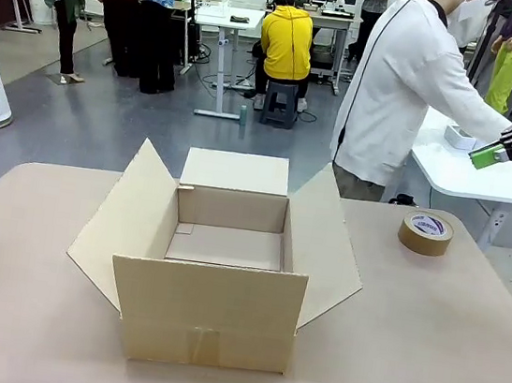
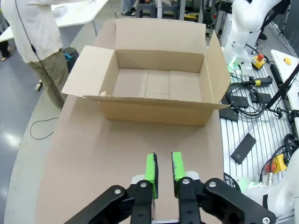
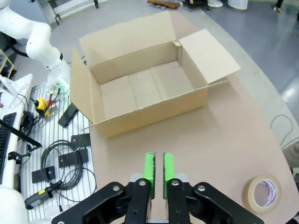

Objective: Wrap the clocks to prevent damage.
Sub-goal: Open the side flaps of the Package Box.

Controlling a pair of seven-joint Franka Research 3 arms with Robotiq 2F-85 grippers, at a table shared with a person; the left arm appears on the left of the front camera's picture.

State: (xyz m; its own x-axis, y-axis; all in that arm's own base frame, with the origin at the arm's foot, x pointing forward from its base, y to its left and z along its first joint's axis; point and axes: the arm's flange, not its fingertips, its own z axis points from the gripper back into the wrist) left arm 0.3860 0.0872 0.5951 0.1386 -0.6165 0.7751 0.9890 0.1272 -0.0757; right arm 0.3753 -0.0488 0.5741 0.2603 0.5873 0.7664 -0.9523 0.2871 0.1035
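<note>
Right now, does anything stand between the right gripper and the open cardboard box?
Nothing visible does. Bare table runs from the right gripper to the cardboard box, whose flaps are open; the tape roll lies off to the side.

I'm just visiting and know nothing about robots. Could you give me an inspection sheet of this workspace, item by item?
Surface: beige rounded table, smooth and flat.
Job's things: open brown cardboard box, flaps spread, bare floor showing; brown roll of packing tape lying flat on the robot's right of it.
Clutter: nothing seen.
Grippers: left gripper and right gripper, green-padded fingers close together, holding nothing.
Cables: black cables looped on the robot's base beside the table.
Surroundings: person in a white top at the far side; other people beyond.
</note>
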